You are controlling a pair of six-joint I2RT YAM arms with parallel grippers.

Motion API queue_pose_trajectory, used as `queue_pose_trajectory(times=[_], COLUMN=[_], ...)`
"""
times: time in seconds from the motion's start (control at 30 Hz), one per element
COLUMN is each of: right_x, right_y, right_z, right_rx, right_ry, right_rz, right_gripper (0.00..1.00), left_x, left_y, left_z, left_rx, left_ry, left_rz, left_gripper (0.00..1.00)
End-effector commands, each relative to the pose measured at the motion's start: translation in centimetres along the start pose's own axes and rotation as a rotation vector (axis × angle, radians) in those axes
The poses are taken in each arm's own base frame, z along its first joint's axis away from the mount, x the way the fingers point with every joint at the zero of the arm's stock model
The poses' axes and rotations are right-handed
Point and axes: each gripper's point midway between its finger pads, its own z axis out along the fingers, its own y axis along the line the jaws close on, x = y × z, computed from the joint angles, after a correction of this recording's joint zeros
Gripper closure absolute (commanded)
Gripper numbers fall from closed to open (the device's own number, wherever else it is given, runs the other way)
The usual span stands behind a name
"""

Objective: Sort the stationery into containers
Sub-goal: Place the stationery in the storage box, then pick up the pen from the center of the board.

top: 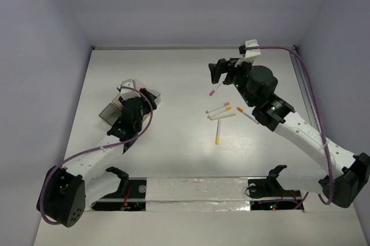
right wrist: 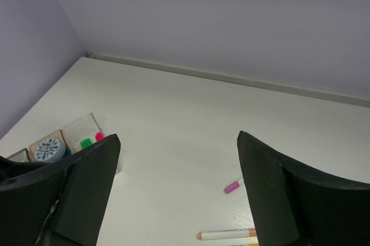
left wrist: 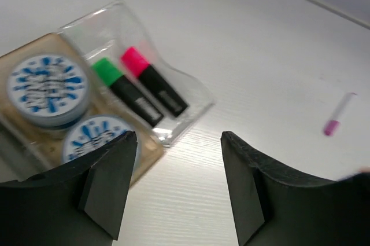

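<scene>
The containers [top: 130, 85] sit left of centre: a clear tray [left wrist: 115, 23] holding a green-capped marker [left wrist: 126, 91] and a pink-capped marker [left wrist: 153, 81], and a tan tray [left wrist: 55, 40] holding two blue-white discs [left wrist: 47, 87]. My left gripper [left wrist: 179, 142] hovers open just beside them, with nothing between its fingers. Several thin white pens [top: 221, 112] lie right of centre, and a pink-tipped pen [top: 215, 88] lies apart from them. Above that pen my right gripper [top: 222, 72] stands wide open and empty. Through it I see the pink-tipped pen [right wrist: 233, 186] and an orange-tipped pen [right wrist: 228, 234].
A smoky grey tray [top: 108, 113] adjoins the cluster on its left, partly under the left arm. Walls close the table at the back and both sides. A cable runs along the right edge [top: 306, 84]. Bare tabletop separates the trays from the pens.
</scene>
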Motion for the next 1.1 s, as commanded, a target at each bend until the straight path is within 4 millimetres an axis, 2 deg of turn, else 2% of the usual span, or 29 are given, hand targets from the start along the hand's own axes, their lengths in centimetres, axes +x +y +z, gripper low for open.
queue_pose_trajectory(times=[0.0,0.03,0.07,0.1,0.13,0.17,0.2,0.23,0.27,0.3,0.33,0.37,0.4,0.43,0.47,0.5,0.57,0.6,0.63,0.67,0.7,0.73,0.77,0.8,0.83,0.93,1.07], right_x=[-5.6,-6.0,-6.8,-7.3,-7.6,-7.9,-8.2,-8.8,-8.9,-9.0,-9.4,-9.4,-9.6,-9.7,-9.8,-9.8,-9.9,-9.9,-10.0,-10.0,-9.9,-10.0,-9.9,-10.0,-10.0,-10.2,-10.3], right_y=[-0.9,-1.1,-1.2,-1.3,-1.3,-1.3,-1.5,-1.6,-1.8,-2.0,-2.3,-2.5,-2.6,-2.7,-2.8,-2.9,-3.0,-3.0,-2.9,-2.9,-2.7,-2.5,-2.5,-2.4,-2.3,-2.4,-2.6], right_z=[-2.0,-2.3,-3.0,-3.4,-3.8,-4.1,-4.5,-5.2,-5.5,-5.8,-6.3,-6.4,-6.6,-6.8,-7.0,-7.0,-7.1,-7.2,-7.2,-7.2,-7.2,-7.2,-7.2,-7.3,-7.4,-7.5,-7.9], right_rx=[0.030,0.038,0.036,0.033,0.027,0.026,0.025,0.025,0.026,0.032,0.043,0.048,0.052,0.055,0.058,0.060,0.064,0.064,0.059,0.056,0.047,0.036,0.033,0.028,0.023,0.021,0.029], right_ry=[-0.154,-0.164,-0.187,-0.200,-0.208,-0.216,-0.228,-0.245,-0.250,-0.254,-0.267,-0.269,-0.277,-0.282,-0.286,-0.288,-0.290,-0.290,-0.291,-0.291,-0.291,-0.291,-0.288,-0.291,-0.292,-0.296,-0.304], right_rz=[0.067,0.072,0.081,0.088,0.091,0.096,0.100,0.106,0.104,0.101,0.104,0.099,0.100,0.099,0.095,0.093,0.085,0.087,0.087,0.086,0.085,0.084,0.085,0.086,0.086,0.085,0.085], right_gripper=[0.14,0.22,0.28,0.36,0.42,0.54,0.59,0.60,0.60,0.60,0.60,0.58,0.56,0.55,0.53,0.53,0.52,0.52,0.52,0.52,0.52,0.52,0.51,0.51,0.51,0.51,0.51], left_x=[-3.1,-4.1,-2.6,-2.0,-2.7,-2.3,-0.1,0.9,0.1,3.2,4.4,3.5,6.4,7.5,5.9,9.0,10.8,9.7,11.6,10.6,12.5,13.3,12.5,14.2,14.2,16.5,16.8], left_y=[-7.8,-9.7,-10.6,-12.5,-14.4,-15.6,-16.4,-17.7,-20.2,-20.7,-21.6,-24.1,-24.5,-25.2,-28.1,-27.6,-29.2,-31.0,-30.2,-31.6,-31.1,-31.6,-32.9,-32.6,-33.7,-32.7,-32.4], left_z=[-0.8,-0.9,-0.1,-0.3,-0.1,0.2,1.4,1.8,1.9,3.4,4.1,4.4,6.0,6.7,7.1,8.5,10.0,10.4,10.8,11.3,12.1,12.1,12.4,13.0,12.7,14.0,15.2], left_rx=[0.232,0.259,0.263,0.308,0.342,0.366,0.372,0.409,0.455,0.449,0.462,0.481,0.465,0.468,0.498,0.475,0.482,0.511,0.499,0.513,0.498,0.505,0.524,0.520,0.538,0.493,0.436], left_ry=[-0.048,-0.060,-0.020,0.000,-0.007,0.008,0.058,0.088,0.078,0.151,0.178,0.174,0.229,0.248,0.213,0.283,0.319,0.295,0.336,0.314,0.351,0.363,0.345,0.377,0.379,0.419,0.404], left_rz=[0.007,0.017,0.075,0.100,0.109,0.124,0.170,0.189,0.188,0.234,0.270,0.282,0.330,0.376,0.370,0.420,0.462,0.454,0.475,0.470,0.492,0.503,0.494,0.514,0.519,0.556,0.560], left_gripper=[0.44,0.44,0.44,0.44,0.44,0.44,0.44,0.44,0.44,0.45,0.46,0.47,0.46,0.46,0.46,0.46,0.45,0.44,0.43,0.42,0.41,0.40,0.40,0.39,0.39,0.39,0.41])
